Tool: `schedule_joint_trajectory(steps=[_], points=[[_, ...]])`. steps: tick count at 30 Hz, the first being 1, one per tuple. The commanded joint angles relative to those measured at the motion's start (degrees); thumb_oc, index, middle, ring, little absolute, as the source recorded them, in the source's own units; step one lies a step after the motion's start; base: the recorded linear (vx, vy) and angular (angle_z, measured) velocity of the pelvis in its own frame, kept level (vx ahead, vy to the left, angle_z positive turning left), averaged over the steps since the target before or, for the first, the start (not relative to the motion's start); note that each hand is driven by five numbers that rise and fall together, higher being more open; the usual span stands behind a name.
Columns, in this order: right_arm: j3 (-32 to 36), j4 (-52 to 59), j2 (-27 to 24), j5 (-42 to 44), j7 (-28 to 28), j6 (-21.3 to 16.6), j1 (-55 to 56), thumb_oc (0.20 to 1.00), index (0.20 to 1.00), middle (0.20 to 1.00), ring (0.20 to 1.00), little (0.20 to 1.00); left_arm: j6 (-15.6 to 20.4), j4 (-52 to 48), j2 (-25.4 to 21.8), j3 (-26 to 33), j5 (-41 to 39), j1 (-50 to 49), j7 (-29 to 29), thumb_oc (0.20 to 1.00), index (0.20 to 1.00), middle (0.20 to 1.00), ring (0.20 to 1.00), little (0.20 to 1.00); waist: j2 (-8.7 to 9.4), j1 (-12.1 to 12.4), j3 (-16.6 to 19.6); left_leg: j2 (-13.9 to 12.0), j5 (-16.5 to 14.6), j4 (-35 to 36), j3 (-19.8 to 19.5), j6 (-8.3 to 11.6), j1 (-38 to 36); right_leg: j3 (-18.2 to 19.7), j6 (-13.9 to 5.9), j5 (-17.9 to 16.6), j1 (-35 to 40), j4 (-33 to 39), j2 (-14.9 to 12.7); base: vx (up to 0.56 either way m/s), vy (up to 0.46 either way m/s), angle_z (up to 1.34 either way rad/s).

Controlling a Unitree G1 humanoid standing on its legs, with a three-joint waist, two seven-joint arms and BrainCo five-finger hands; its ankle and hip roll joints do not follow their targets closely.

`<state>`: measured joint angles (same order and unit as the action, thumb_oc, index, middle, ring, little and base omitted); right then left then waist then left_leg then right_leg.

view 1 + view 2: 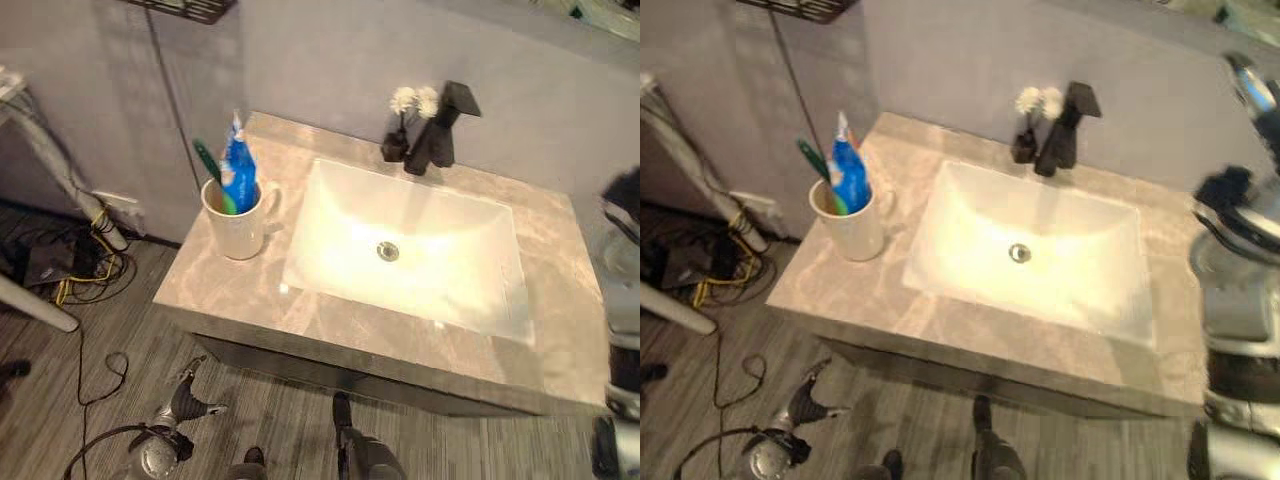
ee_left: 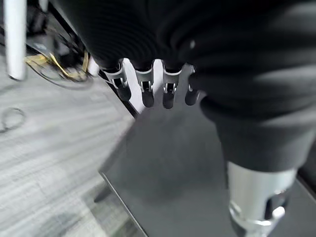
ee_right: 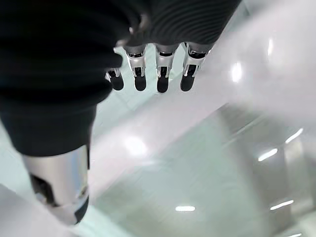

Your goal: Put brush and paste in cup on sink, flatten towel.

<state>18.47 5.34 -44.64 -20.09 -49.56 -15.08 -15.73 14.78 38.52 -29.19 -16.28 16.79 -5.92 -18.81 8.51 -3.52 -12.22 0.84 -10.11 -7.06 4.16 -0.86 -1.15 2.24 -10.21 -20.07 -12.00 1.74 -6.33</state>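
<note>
A white cup (image 1: 237,226) stands on the left part of the marble countertop (image 1: 240,290), beside the white basin (image 1: 410,245). A green toothbrush (image 1: 207,166) and a blue toothpaste tube (image 1: 239,168) stand upright in the cup. My left hand (image 1: 186,404) hangs low in front of the counter's left corner, above the floor. Its fingers (image 2: 147,87) are relaxed and hold nothing. My right arm (image 1: 1238,250) is raised at the right end of the counter. The right hand's fingers (image 3: 162,74) are straight and empty and point up towards the ceiling.
A black faucet (image 1: 441,126) and a small dark vase with white flowers (image 1: 398,132) stand behind the basin. Cables (image 1: 85,270) and white frame legs (image 1: 50,165) lie on the wood floor to the left. A wire rack (image 1: 185,8) hangs on the wall above.
</note>
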Motion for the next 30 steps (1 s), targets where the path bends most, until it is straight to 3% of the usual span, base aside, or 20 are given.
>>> schedule_joint_trajectory(steps=[1,5,6,8,11,15,19,22,23,25,27,28,30], points=[[8.96,-5.46,-4.51,0.09,-4.15,1.83,4.94,1.0,1.0,1.0,1.0,1.0,1.45,-0.14,0.02,3.44,-2.12,-1.06,0.03,1.0,1.0,1.0,1.0,1.0,-2.63,1.09,2.34,1.11,5.29,7.61,1.87,-2.38,-0.25,-11.5,-1.66,15.6,0.61,-13.83,-1.31,-0.07,-0.037,-0.66],[11.99,-16.73,0.33,4.14,-6.37,5.02,11.11,1.0,1.0,1.0,1.0,1.0,0.36,-0.7,0.98,5.21,-3.8,-1.24,0.15,1.0,1.0,1.0,1.0,1.0,-2.89,1.07,3.6,-0.28,6.06,9.07,5.85,-1.78,0.47,-15.66,-0.39,20.49,3.14,-16.44,-0.09,-0.02,-0.039,-0.5],[12.0,-16.86,0.33,4.21,-6.43,4.92,11.12,1.0,1.0,1.0,1.0,1.0,0.32,-0.78,0.89,5.2,-3.82,-1.26,0.17,1.0,1.0,1.0,1.0,1.0,-2.79,1.18,3.65,-0.27,6.38,9.04,5.97,-1.77,0.7,-15.64,-0.25,20.12,3.01,-16.21,-0.07,0.02,-0.076,-0.86],[12.65,-20.32,5.1,5.58,-6.81,6.72,15.27,1.0,1.0,1.0,1.0,1.0,-0.54,-0.02,1.73,7.11,-4.44,-1.0,0.06,1.0,1.0,1.0,1.0,1.0,-1.94,0.73,3.89,-0.12,5.98,8.8,8.15,-1.33,0.94,-15.66,0.1,20.04,4.51,-11.54,1.1,0.05,-0.102,-0.65],[15.38,-17.39,10.56,2.83,-8.86,9.66,19.57,1.0,1.0,1.0,1.0,1.0,-1.69,2.07,3.88,9.51,-5.4,-0.7,-0.86,1.0,1.0,1.0,1.0,1.0,-3.11,-1.02,3.9,-0.76,5.44,8.16,9.66,-1.35,0.36,-14.08,0.4,20.24,3.31,-11.63,2.26,0.13,-0.099,-0.49],[14.54,-23.38,12.86,6.46,-9.22,8.74,21.58,1.0,1.0,1.0,1.0,1.0,-2.04,4.62,5.56,9.51,-8.05,0.2,-1.05,1.0,1.0,1.0,1.0,1.0,-4.03,-2.44,3.37,-0.99,4.61,6.94,10.28,-0.93,0.07,-12.23,1.18,21.07,4.12,-9.84,3.03,0.09,-0.057,-0.17],[11.37,-39.7,15.01,19.69,-6.75,3.65,20.62,1.0,1.0,1.0,1.0,1.0,-1.68,4.62,6.32,8.01,-9.61,2.26,-1.62,1.0,1.0,1.0,1.0,1.0,-4.84,-3.01,1.56,-2.01,1.9,-6.45,10.35,1.42,3.79,-10.49,3.43,22.35,6.58,-7.5,3.15,0.09,-0.082,-0.05],[8.19,-52.19,15.28,28.98,-1.06,1.57,19.21,1.0,1.0,1.0,1.0,1.0,-1.36,3.2,5.36,7.44,-10.63,2.01,-1.19,1.0,1.0,1.0,1.0,1.0,-5.23,-2.03,0.32,-3.11,4.55,-12.25,7.53,4.36,7.11,-10.05,4.42,22.2,7.61,-6.72,2.91,0.02,-0.036,-0.1],[7.56,-56.04,15.41,31.37,0.91,1.99,19.24,1.0,1.0,1.0,1.0,1.0,-1.35,2.62,4.66,7.34,-10.42,1.99,-0.88,1.0,1.0,1.0,1.0,1.0,-4.98,-2.32,0.53,-5.79,6.01,-10.75,9.07,4.6,7.83,-10.67,4.24,21.66,7.63,-6.04,1.64,0.03,0.025,-0.12],[5.52,-63.06,16.0,34.64,3.77,2.14,18.83,1.0,1.0,1.0,1.0,1.0,-1.11,1.73,4.05,7.18,-10.1,1.62,-0.4,1.0,1.0,1.0,1.0,1.0,-5.19,-2.31,1.25,-8.95,7.34,-4.69,10.48,5.0,6.77,-11.78,3.6,21.55,8.67,-4.77,0.3,0.07,0.102,0.12],[1.59,-74.03,17.87,39.84,10.24,3.61,16.86,1.0,1.0,1.0,1.0,1.0,-1.29,1.31,3.41,7.06,-11.04,2.06,-1.04,1.0,1.0,1.0,1.0,1.0,-6.69,-1.16,1.8,-12.61,13.6,4.21,6.37,7.01,7.37,-11.47,2.81,21.77,8.96,-4.5,-0.45,0.11,0.188,0.25],[1.49,-74.33,17.72,39.99,10.41,3.48,16.7,1.0,1.0,1.0,1.0,1.0,-1.31,1.28,3.42,7.11,-11.07,2.04,-1.02,1.0,1.0,1.0,1.0,1.0,-6.75,-1.31,1.91,-12.62,14.07,4.86,6.28,7.12,7.24,-11.59,2.89,21.77,8.87,-4.5,-0.37,0.09,0.197,0.28],[-0.2,-78.1,18.85,43.2,15.37,4.25,15.87,1.0,1.0,1.0,1.0,1.0,-1.25,1.2,3.05,7.44,-12.49,2.43,-0.5,1.0,1.0,1.0,1.0,1.0,-7.99,-1.57,2.0,-16.36,20.23,10.58,6.65,9.17,8.33,-11.46,2.43,22.21,9.2,-4.44,-1.33,0.08,0.206,0.38]])
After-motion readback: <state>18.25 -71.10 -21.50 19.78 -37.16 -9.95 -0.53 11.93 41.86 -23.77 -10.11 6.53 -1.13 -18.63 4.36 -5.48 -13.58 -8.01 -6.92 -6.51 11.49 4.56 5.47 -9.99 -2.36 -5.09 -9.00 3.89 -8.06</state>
